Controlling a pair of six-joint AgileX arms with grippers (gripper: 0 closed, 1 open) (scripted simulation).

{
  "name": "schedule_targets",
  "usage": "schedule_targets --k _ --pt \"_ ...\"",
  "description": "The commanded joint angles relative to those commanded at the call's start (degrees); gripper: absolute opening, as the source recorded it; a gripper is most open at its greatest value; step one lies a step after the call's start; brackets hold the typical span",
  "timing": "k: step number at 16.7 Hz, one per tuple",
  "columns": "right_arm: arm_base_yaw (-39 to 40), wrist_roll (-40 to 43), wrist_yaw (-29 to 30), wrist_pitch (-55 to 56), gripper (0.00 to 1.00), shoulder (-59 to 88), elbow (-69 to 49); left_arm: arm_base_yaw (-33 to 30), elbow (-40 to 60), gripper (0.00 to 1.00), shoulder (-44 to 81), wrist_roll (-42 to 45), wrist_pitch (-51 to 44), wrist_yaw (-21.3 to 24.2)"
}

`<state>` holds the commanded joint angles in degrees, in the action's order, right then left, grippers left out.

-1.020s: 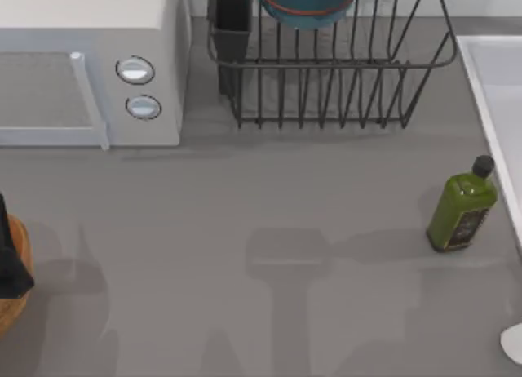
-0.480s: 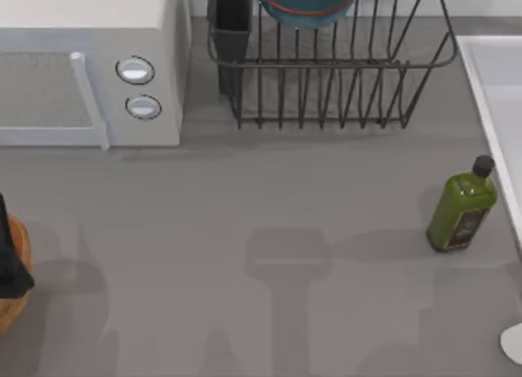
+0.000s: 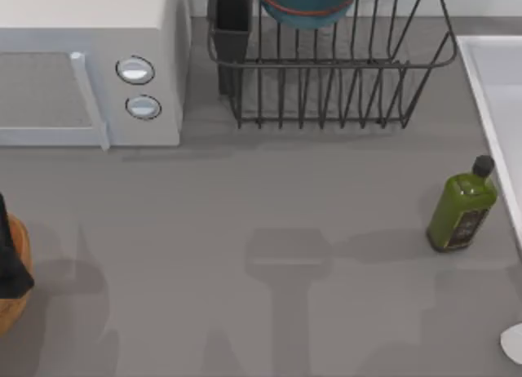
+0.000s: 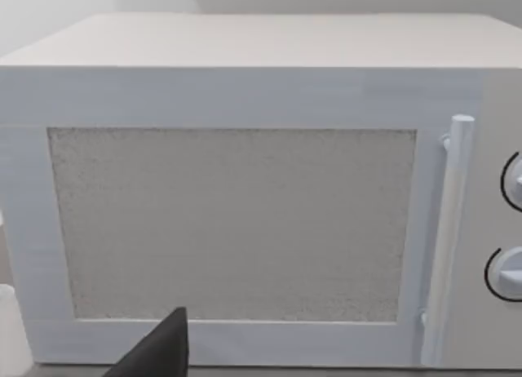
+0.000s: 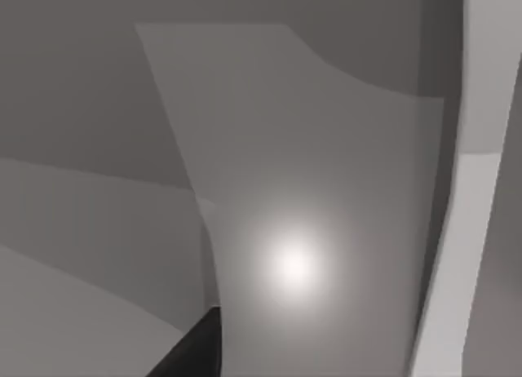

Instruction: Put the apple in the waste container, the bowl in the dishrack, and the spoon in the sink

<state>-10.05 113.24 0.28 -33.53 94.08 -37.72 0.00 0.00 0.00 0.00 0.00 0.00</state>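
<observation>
Blue bowl (image 3: pixel 307 3) resting in the black dishrack (image 3: pixel 330 71) at the counter's (image 3: pixel 269 230) back, white spoon (image 3: pixel 513 343) at the right edge near the sink (image 3: pixel 492 83), left claw (image 3: pixel 10 259) over the tan waste container (image 3: pixel 15 289), its grip state cannot be told, green bottle (image 3: pixel 462 207) beside the sink, microwave (image 3: pixel 90 63) back left.

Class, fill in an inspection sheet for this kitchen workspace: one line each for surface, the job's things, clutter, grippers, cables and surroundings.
Surface: grey counter, flat, with soft shadows.
Job's things: bowl sits in the dishrack at the back. Waste container at the left edge, partly covered by a dark arm part. Spoon lies at the lower right edge, on the counter, not in the sink. Apple: nothing seen.
Clutter: green bottle upright near the sink.
Grippers: left gripper faces the microwave; its fingers cannot be judged. Right gripper faces grey surfaces; its fingers cannot be judged either.
Cables: nothing seen.
Surroundings: white microwave at back left.
</observation>
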Motion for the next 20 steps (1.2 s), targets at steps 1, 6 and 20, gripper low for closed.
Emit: schedule_targets --k 1,6,20 --pt "0.00 0.00 0.00 0.00 0.32 0.00 0.00 0.00 0.00 1.00 0.00 0.00 0.00 0.00" --pt "0.00 0.00 0.00 0.00 0.00 0.00 0.00 0.00 0.00 1.00 0.00 0.00 0.00 0.00" --pt "0.35 -1.72 1.76 -15.50 0.00 -7.54 -8.40 0.00 0.00 1.00 0.00 0.00 0.00 0.00"
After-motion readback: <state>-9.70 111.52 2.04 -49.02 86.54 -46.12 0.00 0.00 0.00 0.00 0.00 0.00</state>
